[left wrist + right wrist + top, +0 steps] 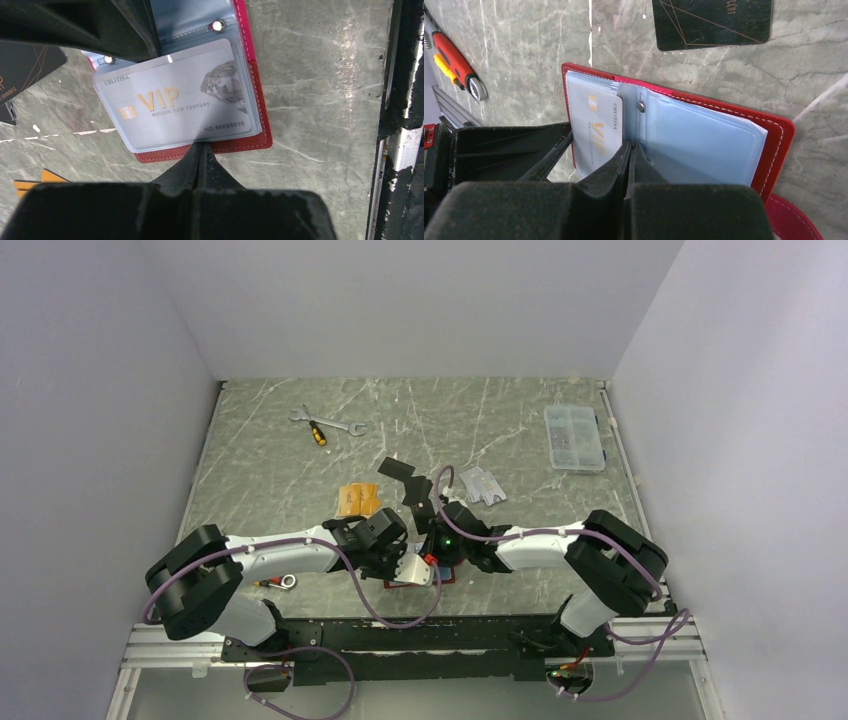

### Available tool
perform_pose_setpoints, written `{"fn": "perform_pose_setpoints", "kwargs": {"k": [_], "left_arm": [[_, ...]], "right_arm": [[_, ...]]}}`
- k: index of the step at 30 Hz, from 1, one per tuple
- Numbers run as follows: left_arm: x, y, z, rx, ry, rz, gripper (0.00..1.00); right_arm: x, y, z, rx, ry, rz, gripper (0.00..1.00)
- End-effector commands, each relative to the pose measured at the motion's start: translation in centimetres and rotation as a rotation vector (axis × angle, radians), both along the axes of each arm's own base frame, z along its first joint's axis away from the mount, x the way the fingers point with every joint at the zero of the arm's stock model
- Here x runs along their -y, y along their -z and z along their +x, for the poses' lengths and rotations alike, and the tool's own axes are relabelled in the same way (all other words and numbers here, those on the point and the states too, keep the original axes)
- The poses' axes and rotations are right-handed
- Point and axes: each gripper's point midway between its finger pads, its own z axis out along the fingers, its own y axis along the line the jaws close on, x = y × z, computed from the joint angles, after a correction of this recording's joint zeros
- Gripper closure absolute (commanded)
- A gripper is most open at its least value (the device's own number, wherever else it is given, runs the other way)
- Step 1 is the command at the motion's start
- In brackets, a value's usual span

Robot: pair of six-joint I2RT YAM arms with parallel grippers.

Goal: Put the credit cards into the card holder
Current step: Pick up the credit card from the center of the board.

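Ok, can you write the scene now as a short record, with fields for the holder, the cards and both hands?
card holder: red, lying open on the table
card inside: silver VIP card in a clear sleeve
left hand: shut, tips at the holder's edge
right hand: shut, tips at the holder's spine
loose cards: orange cards, black cards, silver-grey cards

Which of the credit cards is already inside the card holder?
The silver-grey VIP card, under a clear sleeve; black cards and orange cards lie on the table.
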Motion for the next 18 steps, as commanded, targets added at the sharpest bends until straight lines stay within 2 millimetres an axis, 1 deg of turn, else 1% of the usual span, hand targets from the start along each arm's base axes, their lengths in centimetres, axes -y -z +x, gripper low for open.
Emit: {"fn": "perform_pose_setpoints", "kwargs": {"k": [1,6,9,12,14,16,18], "left_arm": [[1.6,-1.1,0.3,0.029,0.035,-0.076,1.00],[1.3,-1.8,0.6,0.036,0.028,-0.084,1.00],[1.4,-2.7,0.9,0.036,0.014,-0.099,1.00],[1.3,-3.8,1.2,0.043,-0.008,-0.096,1.00],[1.0,-4.5,1.7,0.055,-0.028,-0.091,1.00],[0.6,-5.5,2.3,0.078,-0.052,-0.089,1.00],[-0.3,-6.3,3.1,0.090,-0.088,-0.079,0.99]], "right_arm": [[-0.5,-1.3,-1.0,0.000,-0.034,0.027,1.00],[0.5,-0.9,-1.1,-0.003,-0.022,0.008,1.00],[0.0,-0.7,-1.2,-0.014,-0.035,0.020,1.00],[-1.1,-1.1,-1.1,-0.011,-0.065,0.034,1.00],[-0.9,-1.5,-0.9,-0.003,-0.071,0.015,1.00],[-0.2,-2.8,-0.1,0.028,-0.057,0.019,0.92],[1.0,-4.2,0.9,0.061,-0.026,0.025,0.81]]}}
